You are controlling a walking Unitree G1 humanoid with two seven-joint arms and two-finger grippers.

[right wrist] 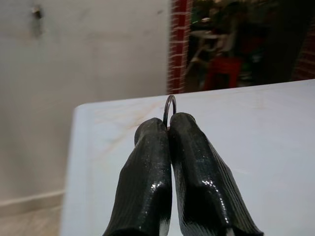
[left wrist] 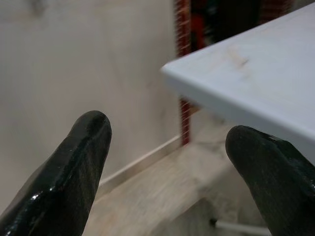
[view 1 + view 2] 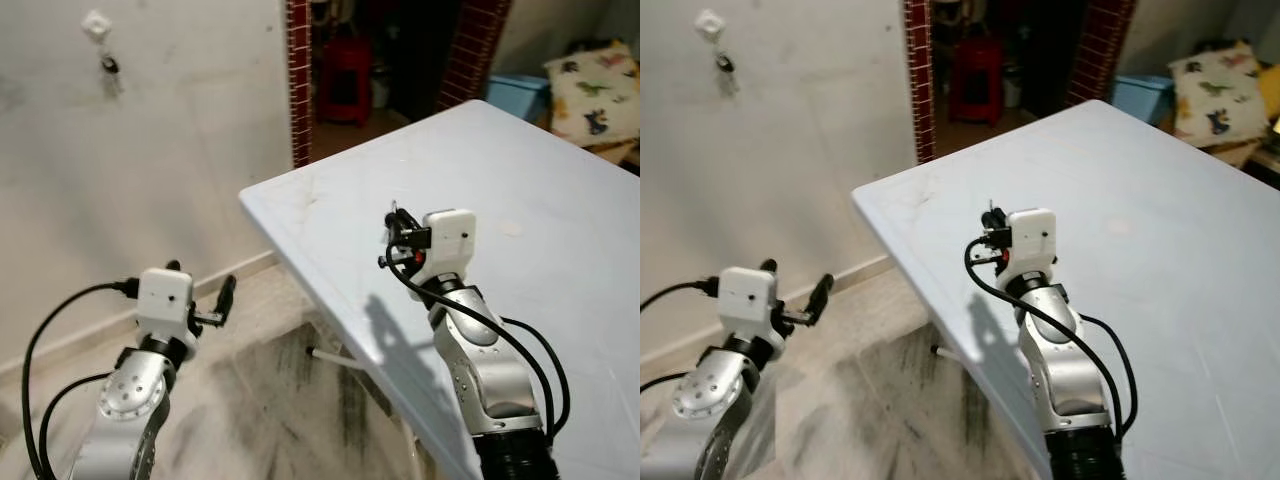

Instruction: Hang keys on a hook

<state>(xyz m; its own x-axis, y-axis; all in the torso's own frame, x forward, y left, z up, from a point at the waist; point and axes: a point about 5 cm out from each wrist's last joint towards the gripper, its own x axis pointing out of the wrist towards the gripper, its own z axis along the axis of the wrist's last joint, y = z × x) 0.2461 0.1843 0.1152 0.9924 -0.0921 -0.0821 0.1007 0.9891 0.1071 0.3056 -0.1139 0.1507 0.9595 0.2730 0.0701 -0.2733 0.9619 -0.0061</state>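
My right gripper (image 1: 168, 125) is shut on a thin metal key ring (image 1: 170, 105), whose loop sticks up between the fingertips. It is held up over the pale blue table (image 3: 540, 170), near the table's left corner. A white hook (image 3: 96, 24) is fixed high on the wall at the far left, with a small dark object (image 3: 109, 68) hanging under it. The hook is well away from the right gripper (image 3: 395, 228). My left gripper (image 3: 203, 282) is open and empty, beside the table over the floor and pointing toward the wall.
A doorway with red brick edges (image 3: 297, 90) opens behind the table, with a red stool (image 3: 345, 75) inside. A blue bin (image 3: 517, 95) and a patterned cushion (image 3: 597, 85) are at the far right. A white bar (image 3: 330, 354) lies under the table edge.
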